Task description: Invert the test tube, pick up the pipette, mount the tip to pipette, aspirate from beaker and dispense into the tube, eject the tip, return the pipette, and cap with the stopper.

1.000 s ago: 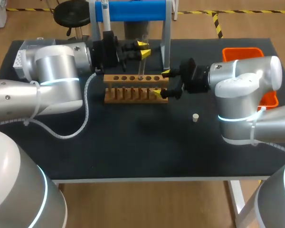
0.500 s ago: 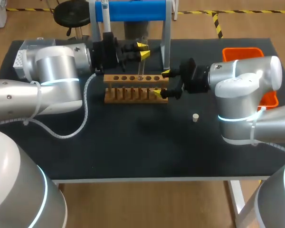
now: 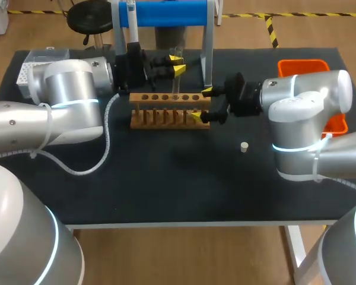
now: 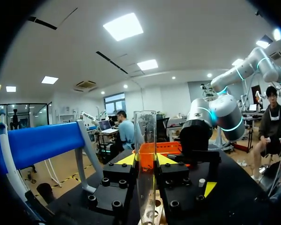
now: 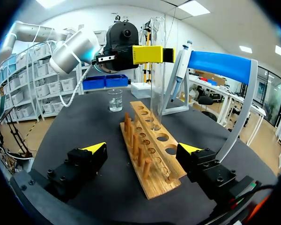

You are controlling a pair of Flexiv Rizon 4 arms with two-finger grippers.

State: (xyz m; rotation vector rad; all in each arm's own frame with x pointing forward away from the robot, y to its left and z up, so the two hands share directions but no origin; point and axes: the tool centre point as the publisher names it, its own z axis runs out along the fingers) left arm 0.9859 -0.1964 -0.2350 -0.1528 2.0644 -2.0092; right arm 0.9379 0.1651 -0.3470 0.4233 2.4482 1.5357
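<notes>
Centrally, one clear glass test tube point(image 4: 145, 136), upright, clamped between the yellow tips of the left gripper point(image 3: 178, 63), its lower end at the hole row of the wooden tube rack point(image 3: 166, 110); whether it sits in a hole cannot be told. Next, the right gripper point(image 3: 202, 104), fingers wide, straddling the rack's end without clamping it. One small pale stopper point(image 3: 244, 146) on the black bench point(image 3: 166, 178), near the right arm. One clear glass beaker point(image 5: 115, 100) beyond the rack. One white pipette point(image 5: 178, 70) hanging on the blue-barred stand point(image 3: 166, 13). One orange plastic bin point(image 3: 302, 66) at the bench's far right corner.

Dark matte tabletop point(image 3: 166, 184), white table leg point(image 3: 296, 246)
</notes>
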